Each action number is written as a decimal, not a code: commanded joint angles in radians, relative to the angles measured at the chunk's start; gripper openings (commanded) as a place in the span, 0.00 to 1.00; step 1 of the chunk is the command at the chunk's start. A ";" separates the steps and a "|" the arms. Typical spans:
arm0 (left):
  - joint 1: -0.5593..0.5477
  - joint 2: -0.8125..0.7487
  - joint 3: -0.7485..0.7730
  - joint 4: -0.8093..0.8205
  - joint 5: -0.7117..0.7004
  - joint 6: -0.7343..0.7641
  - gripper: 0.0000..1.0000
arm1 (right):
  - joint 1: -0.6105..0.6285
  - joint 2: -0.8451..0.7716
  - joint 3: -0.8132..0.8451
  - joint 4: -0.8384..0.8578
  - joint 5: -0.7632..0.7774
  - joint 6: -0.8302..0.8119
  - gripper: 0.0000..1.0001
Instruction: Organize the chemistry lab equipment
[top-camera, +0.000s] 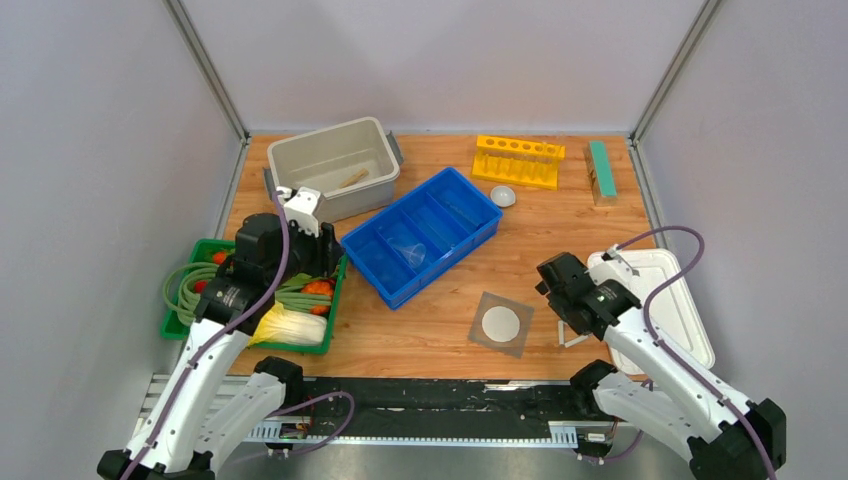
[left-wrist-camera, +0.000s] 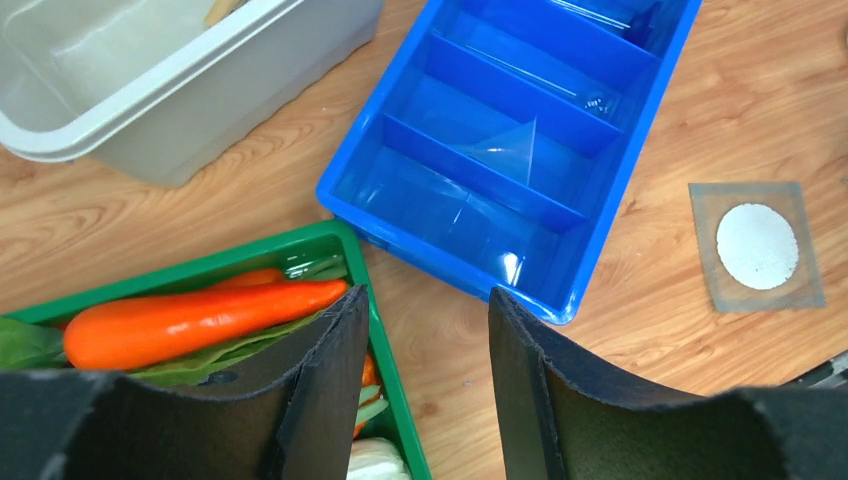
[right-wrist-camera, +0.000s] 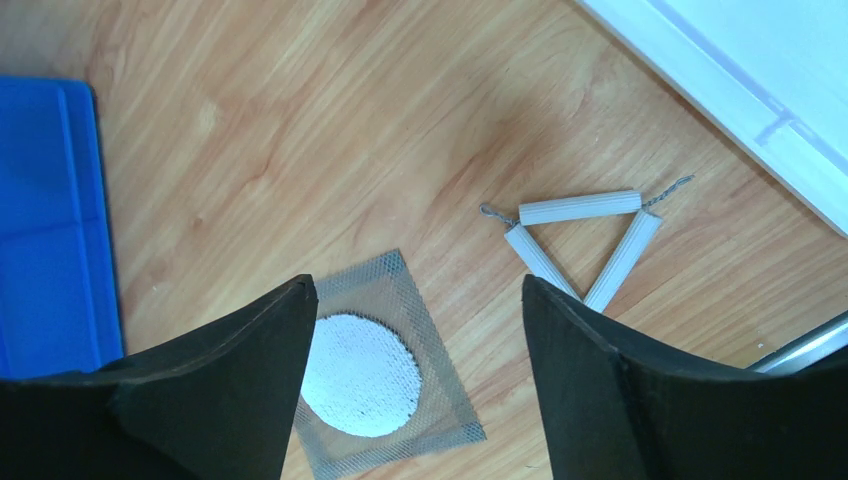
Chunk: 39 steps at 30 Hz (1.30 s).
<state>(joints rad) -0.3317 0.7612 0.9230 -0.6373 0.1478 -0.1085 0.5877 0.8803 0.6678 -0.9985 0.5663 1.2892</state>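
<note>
Closest, we see our right gripper (right-wrist-camera: 415, 290) spread open, holding nothing. The grey square mesh with white disc (right-wrist-camera: 385, 365) lies below it, partly hidden by one finger, and the white triangle (right-wrist-camera: 580, 208) lies beside the other. Our left gripper (left-wrist-camera: 428, 295) hangs only partly open and empty. Just beyond it, the blue tray (left-wrist-camera: 340, 190) holds what may be a clear cup (left-wrist-camera: 510, 150).

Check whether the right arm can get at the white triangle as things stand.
Probably yes: the right gripper hangs open close beside the white triangle, which lies flat, apart from the grey mesh and the white lid, with nothing over it.
</note>
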 joint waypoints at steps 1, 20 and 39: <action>-0.003 -0.046 -0.036 0.076 -0.025 -0.028 0.56 | -0.071 -0.046 -0.026 -0.029 0.057 0.067 0.75; -0.004 -0.103 -0.042 0.067 -0.017 -0.036 0.54 | -0.167 0.100 -0.185 0.192 -0.143 0.068 0.69; -0.004 -0.099 -0.038 0.057 -0.045 -0.031 0.53 | -0.180 0.249 -0.198 0.327 -0.138 -0.034 0.03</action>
<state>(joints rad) -0.3321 0.6647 0.8833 -0.6018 0.1101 -0.1295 0.4152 1.0977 0.4904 -0.7170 0.4290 1.2739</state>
